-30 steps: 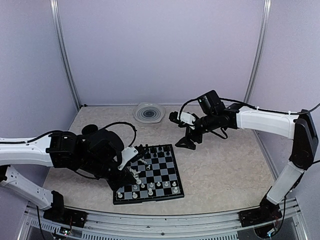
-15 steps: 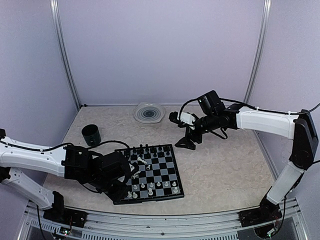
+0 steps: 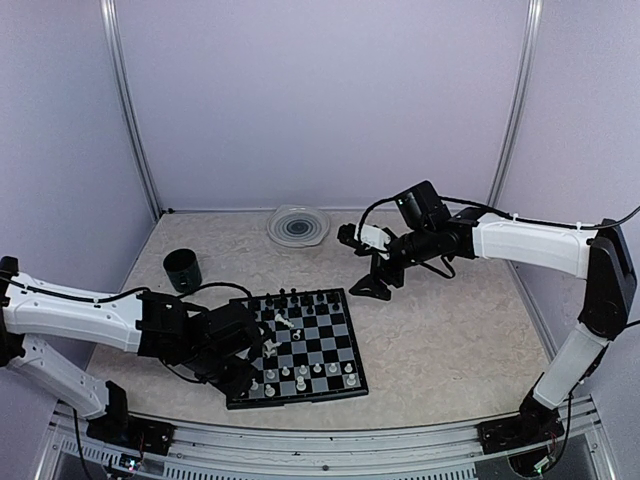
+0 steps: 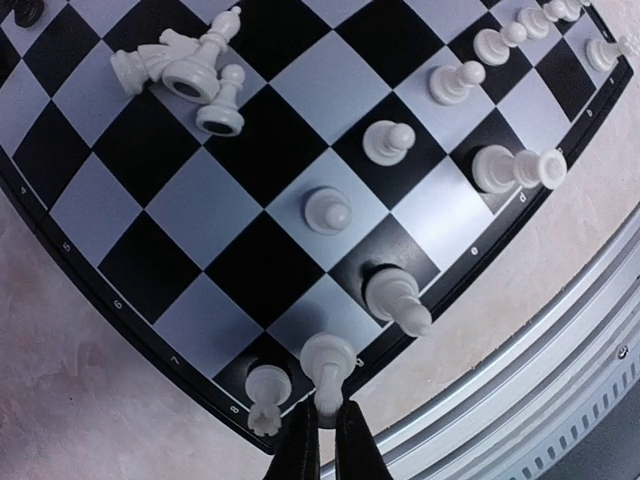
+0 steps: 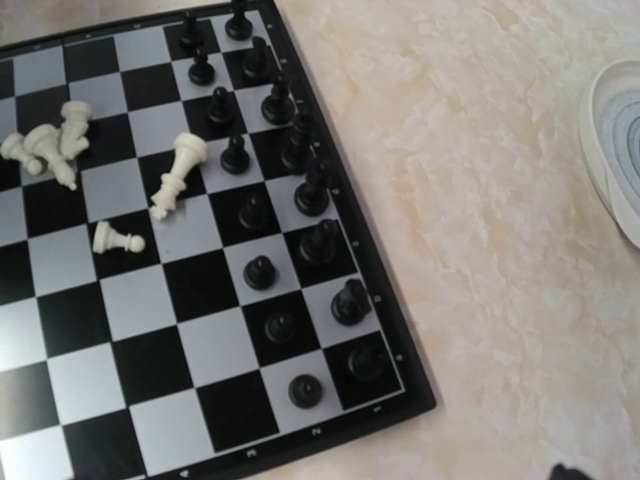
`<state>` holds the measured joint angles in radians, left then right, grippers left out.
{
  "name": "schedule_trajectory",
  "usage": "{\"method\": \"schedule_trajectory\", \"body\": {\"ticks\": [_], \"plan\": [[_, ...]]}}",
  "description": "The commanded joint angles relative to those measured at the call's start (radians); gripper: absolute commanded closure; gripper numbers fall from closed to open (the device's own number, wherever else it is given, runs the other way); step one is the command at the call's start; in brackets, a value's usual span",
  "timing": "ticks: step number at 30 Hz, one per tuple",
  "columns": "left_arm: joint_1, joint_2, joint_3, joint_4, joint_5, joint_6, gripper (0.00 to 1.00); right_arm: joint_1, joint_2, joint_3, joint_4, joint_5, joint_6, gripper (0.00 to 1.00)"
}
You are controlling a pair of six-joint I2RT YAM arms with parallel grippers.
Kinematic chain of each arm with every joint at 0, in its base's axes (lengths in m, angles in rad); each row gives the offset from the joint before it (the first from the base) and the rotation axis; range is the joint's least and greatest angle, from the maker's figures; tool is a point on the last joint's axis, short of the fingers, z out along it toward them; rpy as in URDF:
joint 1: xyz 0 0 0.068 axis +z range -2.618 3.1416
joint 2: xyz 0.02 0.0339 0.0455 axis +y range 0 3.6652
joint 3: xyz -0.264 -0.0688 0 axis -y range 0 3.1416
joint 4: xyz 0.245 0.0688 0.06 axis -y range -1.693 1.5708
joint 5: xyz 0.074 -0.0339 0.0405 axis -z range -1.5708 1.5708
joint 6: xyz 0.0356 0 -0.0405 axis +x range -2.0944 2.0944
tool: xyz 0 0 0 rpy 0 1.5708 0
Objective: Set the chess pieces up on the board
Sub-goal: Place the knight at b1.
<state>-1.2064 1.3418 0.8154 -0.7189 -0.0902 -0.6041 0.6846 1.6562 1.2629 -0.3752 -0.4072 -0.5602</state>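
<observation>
The board (image 3: 300,399) lies at the table's near middle. Black pieces (image 3: 300,298) stand along its far edge, also in the right wrist view (image 5: 290,150). White pieces stand along the near edge (image 4: 500,165). Several white pieces lie toppled mid-board (image 4: 180,65) (image 5: 45,145). My left gripper (image 3: 243,380) is at the board's near-left corner. In its wrist view (image 4: 320,435) it is shut on the top of a white piece (image 4: 328,358) that stands on the edge row, beside a white rook (image 4: 265,385). My right gripper (image 3: 372,286) hovers open and empty over the table just beyond the board's far-right corner.
A black cup (image 3: 182,268) stands left of the board. A round clear ridged plate (image 3: 297,225) sits at the back and shows in the right wrist view (image 5: 615,150). A metal rail (image 4: 560,380) runs along the near table edge, close to the left gripper.
My left arm has swung left and toward the near edge, lowering its gripper from above the board's near-left part to the near-left corner and uncovering the black cup. The right arm has not moved.
</observation>
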Motion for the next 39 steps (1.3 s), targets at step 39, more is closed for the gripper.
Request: {"method": "schedule_trajectory", "body": {"ticks": [39], "plan": [[0.126,-0.046,0.184,0.035,0.039,0.163,0.60,0.022,0.024,0.003,-0.035,-0.022,-0.021,0.01]]}}
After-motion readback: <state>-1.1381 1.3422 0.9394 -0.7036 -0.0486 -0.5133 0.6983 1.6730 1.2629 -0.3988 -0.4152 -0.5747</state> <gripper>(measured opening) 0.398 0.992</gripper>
